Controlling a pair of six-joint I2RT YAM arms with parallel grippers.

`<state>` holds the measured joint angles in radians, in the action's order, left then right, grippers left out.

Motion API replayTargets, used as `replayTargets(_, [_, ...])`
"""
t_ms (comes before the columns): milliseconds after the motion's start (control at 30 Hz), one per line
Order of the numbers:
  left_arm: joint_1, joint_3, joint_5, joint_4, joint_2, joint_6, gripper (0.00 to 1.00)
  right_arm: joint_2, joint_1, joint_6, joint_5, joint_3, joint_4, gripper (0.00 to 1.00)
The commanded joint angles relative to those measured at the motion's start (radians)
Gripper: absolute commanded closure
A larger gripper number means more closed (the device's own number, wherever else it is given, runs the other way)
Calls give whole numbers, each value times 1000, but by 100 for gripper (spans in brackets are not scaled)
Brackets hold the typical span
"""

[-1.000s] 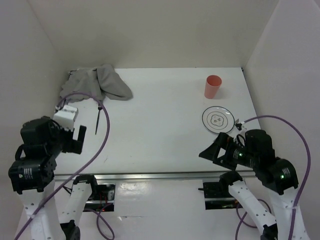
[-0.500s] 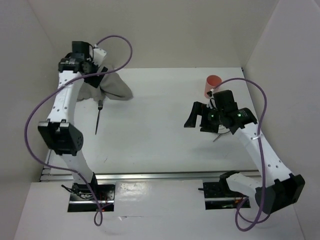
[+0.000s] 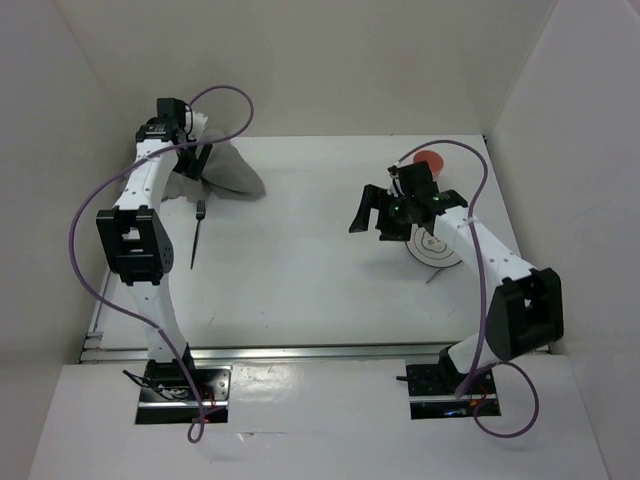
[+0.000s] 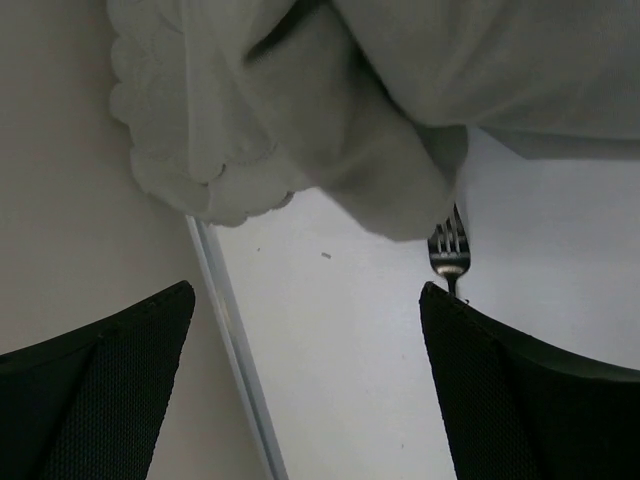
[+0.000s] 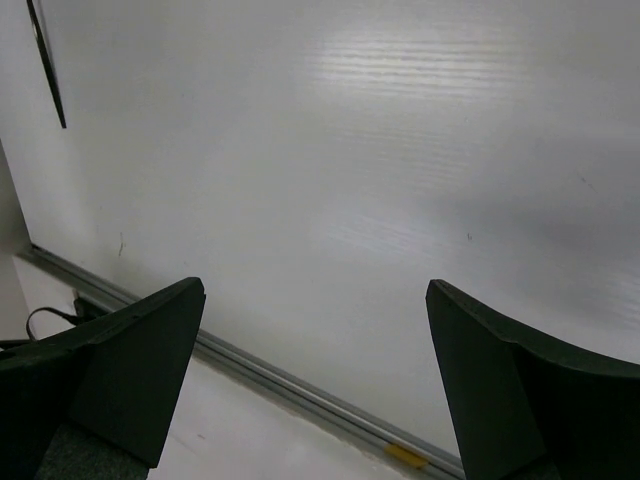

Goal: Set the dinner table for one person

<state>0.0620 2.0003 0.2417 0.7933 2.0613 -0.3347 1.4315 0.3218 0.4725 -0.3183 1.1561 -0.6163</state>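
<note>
Near edge: metal rail [image 3: 300, 351] along dinner table [image 3: 300, 285]; white top runs from there to back wall, fills most of overhead view. R side, nearer: plate [image 3: 437, 253] flat on table, partly under R arm. L side: fork [image 3: 197, 232] flat on top, tines pointing far, right at cloth's edge. Mid-table, R of centre: R gripper [image 3: 372, 216] above bare top, released, jaws wide apart, nothing btwn them; wrist cam shows bare top, rail & fork's handle. Farther: red cup [image 3: 432, 161], mostly hidden by R arm. Far L corner: L gripper [image 3: 197, 160] over crumpled grey cloth mat [image 3: 236, 178], released, jaws wide, grasping nothing.
</note>
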Motion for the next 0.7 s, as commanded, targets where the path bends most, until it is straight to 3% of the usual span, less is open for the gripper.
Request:
replayTargets(0, [-13,32,4,-68,114,26,1,70,10,-14,-2,82,104,0])
replayTargets(300, [29,135,-116,-94,261,48,4,208,10,-2,16,133,102,0])
replayTargets(400, [38,144,-76,-144,283,48,22,219,10,9,16,132,112,0])
replayTargets(433, [38,144,-76,-154,283,59,34,219,10,9,7,132,112,0])
replayTargets(500, [47,144,-67,-172,283,59,41,219,10,9,7,132,102,0])
replayTargets(567, [47,131,-67,-216,274,59,58,219,10,9,7,132,102,0])
replayTargets(600, [47,117,-56,-233,258,59,70,219,10,9,7,132,102,0])
replayTargets(633, [47,117,-45,-268,249,59,91,219,10,9,16,132,102,0])
replayTargets(667, [38,106,-35,-269,240,50,100,219,10,9,16,132,102,0])
